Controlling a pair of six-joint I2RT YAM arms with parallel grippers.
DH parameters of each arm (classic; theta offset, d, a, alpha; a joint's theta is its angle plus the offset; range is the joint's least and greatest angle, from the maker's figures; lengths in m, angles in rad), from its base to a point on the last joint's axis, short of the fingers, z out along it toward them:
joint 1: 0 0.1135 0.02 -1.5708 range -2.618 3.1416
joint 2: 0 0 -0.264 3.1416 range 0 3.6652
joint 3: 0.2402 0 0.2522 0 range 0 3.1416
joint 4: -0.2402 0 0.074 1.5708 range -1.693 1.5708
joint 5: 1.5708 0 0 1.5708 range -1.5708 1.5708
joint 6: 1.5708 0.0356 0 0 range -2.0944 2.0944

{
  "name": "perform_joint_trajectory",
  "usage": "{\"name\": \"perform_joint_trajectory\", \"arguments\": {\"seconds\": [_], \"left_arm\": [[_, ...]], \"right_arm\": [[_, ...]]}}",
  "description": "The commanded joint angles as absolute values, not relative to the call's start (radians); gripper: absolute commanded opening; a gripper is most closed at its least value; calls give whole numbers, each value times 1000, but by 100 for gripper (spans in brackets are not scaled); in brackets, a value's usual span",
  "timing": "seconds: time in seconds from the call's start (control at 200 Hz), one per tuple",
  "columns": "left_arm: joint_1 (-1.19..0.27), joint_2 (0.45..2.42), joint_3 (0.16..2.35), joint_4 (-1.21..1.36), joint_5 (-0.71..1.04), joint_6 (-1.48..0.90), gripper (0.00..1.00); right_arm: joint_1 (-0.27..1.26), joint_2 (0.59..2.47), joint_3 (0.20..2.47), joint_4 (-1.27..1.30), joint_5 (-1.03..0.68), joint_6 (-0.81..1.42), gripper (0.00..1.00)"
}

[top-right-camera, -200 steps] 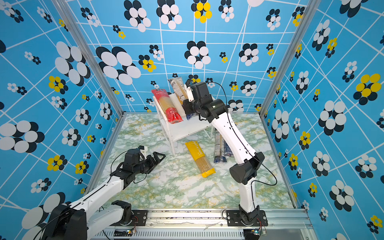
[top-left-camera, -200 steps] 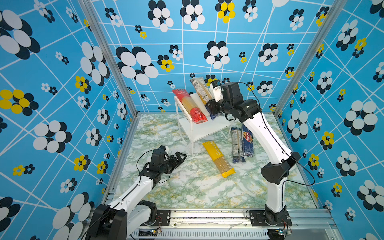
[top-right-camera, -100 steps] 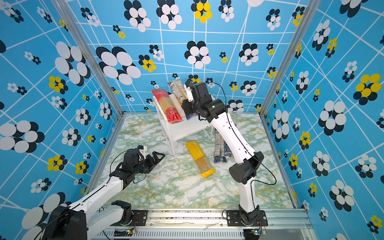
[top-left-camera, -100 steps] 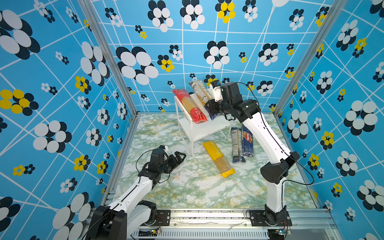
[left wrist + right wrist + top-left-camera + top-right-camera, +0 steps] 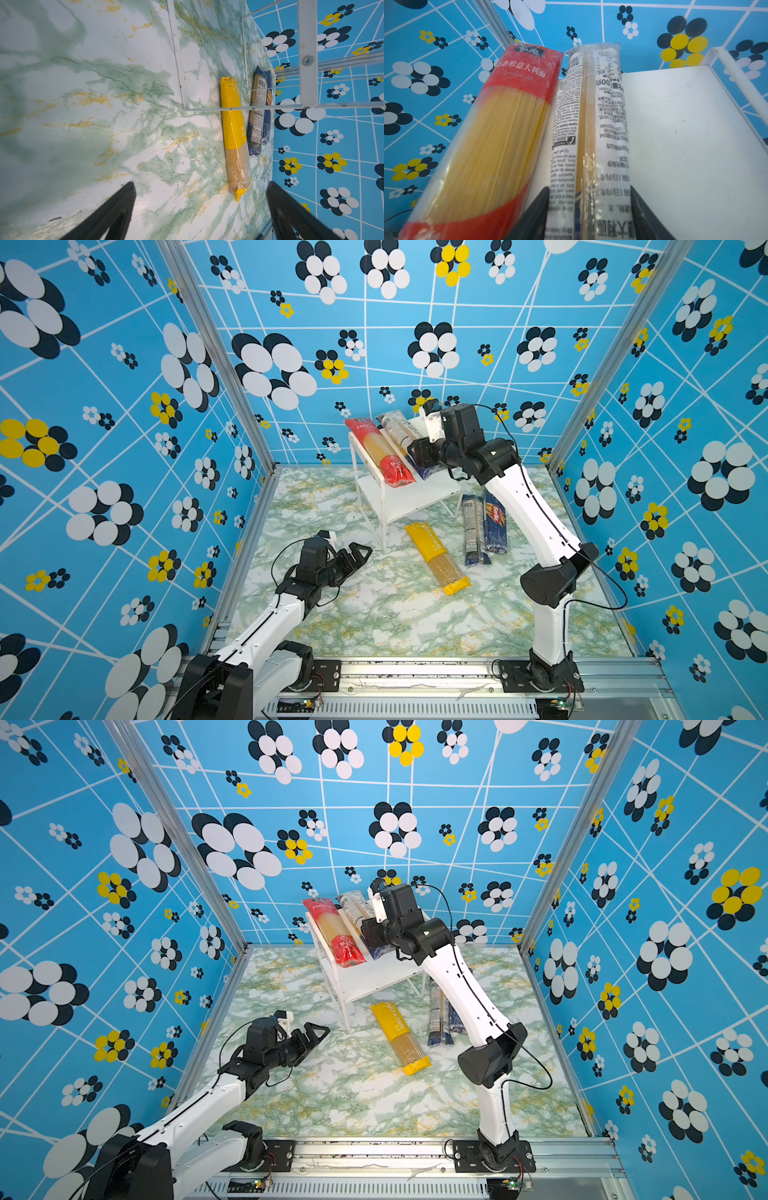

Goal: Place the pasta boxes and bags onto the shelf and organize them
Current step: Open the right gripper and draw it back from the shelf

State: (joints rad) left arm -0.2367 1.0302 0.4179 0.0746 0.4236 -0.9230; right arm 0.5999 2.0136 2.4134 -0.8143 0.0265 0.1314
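The shelf (image 5: 411, 499) stands at the back of the marble table. On its top board (image 5: 675, 135) a red-ended pasta bag (image 5: 380, 452) and a see-through pasta bag (image 5: 397, 433) lie side by side. My right gripper (image 5: 415, 452) is at the near end of the see-through bag (image 5: 591, 124). Its jaws are open, one finger close along each side of the bag. On the table lie a yellow bag (image 5: 436, 558), a see-through bag with navy ends (image 5: 471, 529) and a navy Barilla box (image 5: 494, 522). My left gripper (image 5: 363, 551) hovers open and empty, low over the table, left of the yellow bag (image 5: 232, 124).
The shelf's thin acrylic legs (image 5: 178, 62) stand between my left gripper and the packs on the table. The right half of the shelf's top board is bare. Blue patterned walls close the cell on three sides, with a metal rail (image 5: 415, 664) along the front.
My right gripper's jaws have parted round the see-through bag on the shelf's top board. The left arm has hardly moved.
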Motion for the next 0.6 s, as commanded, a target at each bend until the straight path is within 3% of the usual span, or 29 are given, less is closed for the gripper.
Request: {"name": "perform_joint_trajectory", "arguments": {"seconds": [0.0,0.595], "left_arm": [[-229,1029,418,66,441,-905,99],[-229,1031,429,59,446,-905,99]], "right_arm": [[597,2023,2412,-797,10,112,61],[597,1985,2659,-983,84,-5,80]]}}
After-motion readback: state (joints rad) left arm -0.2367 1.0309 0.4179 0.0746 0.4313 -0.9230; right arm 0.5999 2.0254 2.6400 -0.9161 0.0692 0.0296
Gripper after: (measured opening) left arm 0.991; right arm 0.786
